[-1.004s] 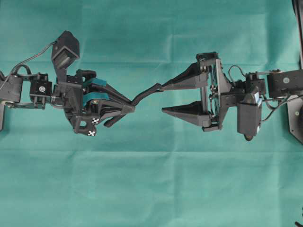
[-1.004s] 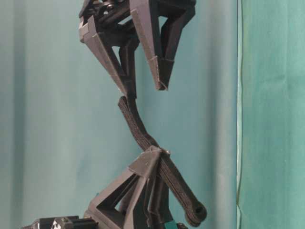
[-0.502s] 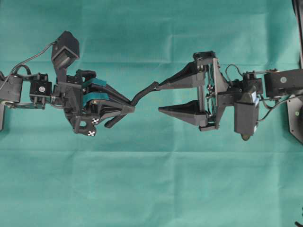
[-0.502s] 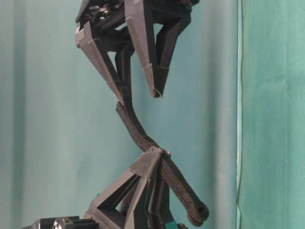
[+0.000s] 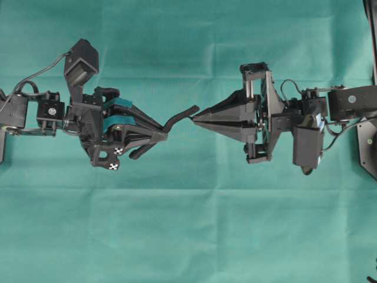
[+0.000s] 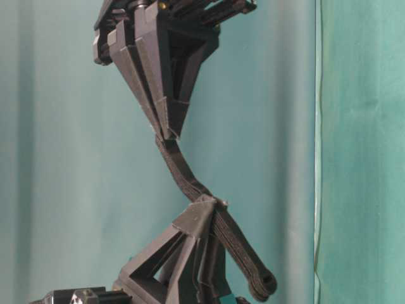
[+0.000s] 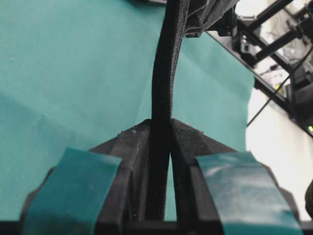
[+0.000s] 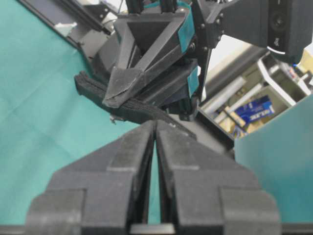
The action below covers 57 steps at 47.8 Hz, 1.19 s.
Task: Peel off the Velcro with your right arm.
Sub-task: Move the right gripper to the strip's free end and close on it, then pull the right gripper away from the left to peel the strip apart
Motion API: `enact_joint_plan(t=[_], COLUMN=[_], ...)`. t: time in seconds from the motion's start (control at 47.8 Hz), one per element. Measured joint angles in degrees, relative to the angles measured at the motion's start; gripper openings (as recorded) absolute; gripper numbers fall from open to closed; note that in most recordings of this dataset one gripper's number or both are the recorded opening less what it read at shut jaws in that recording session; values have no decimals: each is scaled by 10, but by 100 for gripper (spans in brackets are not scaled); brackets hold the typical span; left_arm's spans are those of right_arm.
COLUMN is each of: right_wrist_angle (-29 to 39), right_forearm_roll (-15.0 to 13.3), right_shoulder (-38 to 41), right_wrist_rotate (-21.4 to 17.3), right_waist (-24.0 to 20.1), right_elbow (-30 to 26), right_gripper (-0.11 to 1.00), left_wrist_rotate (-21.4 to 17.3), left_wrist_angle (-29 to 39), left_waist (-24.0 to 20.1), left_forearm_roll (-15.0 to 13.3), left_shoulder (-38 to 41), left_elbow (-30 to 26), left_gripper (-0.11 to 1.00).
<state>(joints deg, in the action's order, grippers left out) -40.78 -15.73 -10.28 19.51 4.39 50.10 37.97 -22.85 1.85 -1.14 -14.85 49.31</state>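
Only the left hand clamps the Velcro (image 5: 179, 117); the right hand (image 5: 195, 115) is closed beside it.

Where the Velcro (image 5: 179, 116) meets the right hand (image 5: 194, 115), the overhead view shows only black against black, so whether the strap's end lies between the closed fingertips or just beside them cannot be told there. In the right wrist view the Velcro (image 8: 128, 106) passes behind the fingers (image 8: 128, 147), its near end hidden. In the left wrist view the strap's (image 7: 164, 88) upper end runs off the top edge, next to a dark blurred mass. The left hand (image 6: 201, 209) in the table-level view is cut off below. Beyond the table (image 8: 29, 88), the room behind shows a blue box in the right wrist view.
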Motion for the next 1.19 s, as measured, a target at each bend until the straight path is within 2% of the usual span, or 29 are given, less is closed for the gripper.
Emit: enact_joint_plan(t=[0.753,1.192], right_wrist_angle=[-2,-2], right_forearm_roll=[0,0], right_shoulder=[25,57], right_wrist_rotate=[-1,-2], right_waist=[-11,-25], right_elbow=[-2,-33], right_gripper=[-9,-9], left_wrist_rotate=[0,0], left_wrist_angle=[-4,-11], left_waist=[-1,0], left_forearm_roll=[-1,0], left_shoulder=[1,1], left_elbow=[3,3], left_gripper=[10,10])
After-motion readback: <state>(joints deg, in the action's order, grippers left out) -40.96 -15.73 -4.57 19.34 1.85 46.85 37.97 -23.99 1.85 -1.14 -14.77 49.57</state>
